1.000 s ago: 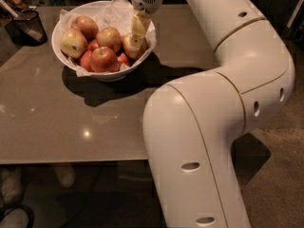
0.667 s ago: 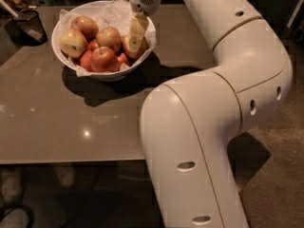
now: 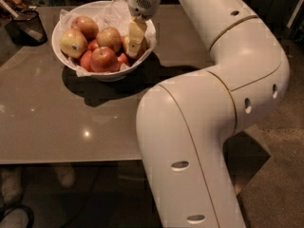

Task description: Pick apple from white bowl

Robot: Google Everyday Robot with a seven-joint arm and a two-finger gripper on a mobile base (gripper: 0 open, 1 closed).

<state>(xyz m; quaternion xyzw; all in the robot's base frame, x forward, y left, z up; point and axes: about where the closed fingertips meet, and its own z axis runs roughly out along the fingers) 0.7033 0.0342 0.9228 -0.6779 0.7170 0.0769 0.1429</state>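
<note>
The white bowl (image 3: 64,25), lined with crumpled white paper, stands at the far left of the brown table and holds several apples. My gripper (image 3: 135,41) reaches straight down into the bowl's right side. It sits over a pale yellow-gold apple (image 3: 126,43) and hides most of it. A similar blushed apple (image 3: 109,38) lies just left of it. A redder apple with a stem dimple (image 3: 104,58) is in front. A yellow apple with a dark spot (image 3: 72,42) is at the left.
A small dark mesh cup (image 3: 29,25) stands left of the bowl near the table's far-left corner. My large white arm (image 3: 199,127) crosses the right half of the view over the table's front edge (image 3: 66,159).
The gripper has moved slightly down and left, deeper into the bowl's right side. The bowl and apples have not moved.
</note>
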